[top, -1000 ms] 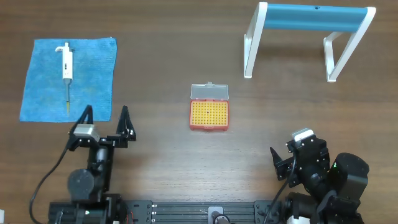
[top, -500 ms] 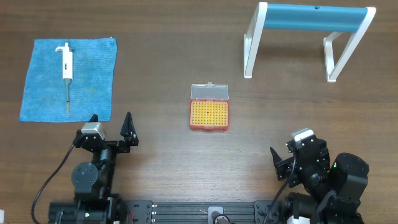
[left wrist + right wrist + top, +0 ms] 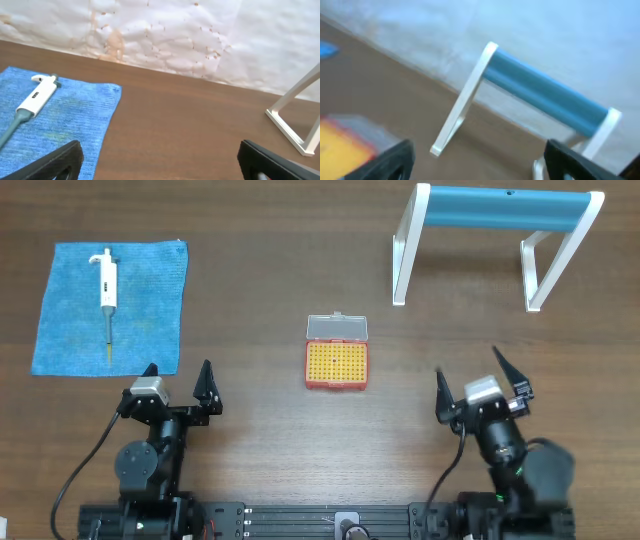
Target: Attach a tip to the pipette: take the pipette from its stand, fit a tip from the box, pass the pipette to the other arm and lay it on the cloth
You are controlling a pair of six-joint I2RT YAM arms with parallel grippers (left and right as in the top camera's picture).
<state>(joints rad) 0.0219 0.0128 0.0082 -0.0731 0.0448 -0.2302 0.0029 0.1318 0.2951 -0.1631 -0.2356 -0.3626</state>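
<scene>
Pipette [image 3: 105,283] lies flat on the blue cloth [image 3: 60,330], ahead of the left claw [image 3: 177,372] and a little off to its left, with its thin tipped end pointing back toward that claw and its white head away from it. The left claw hangs well above the counter [image 3: 250,290], just short of the cloth's near edge, fingers spread wide and holding nothing. The right claw [image 3: 468,370] is likewise spread and empty. The tip box [image 3: 337,364], lid open, sits on the counter between the two claws and a bit farther out. The white-and-blue stand [image 3: 500,210] is well beyond the right claw.
</scene>
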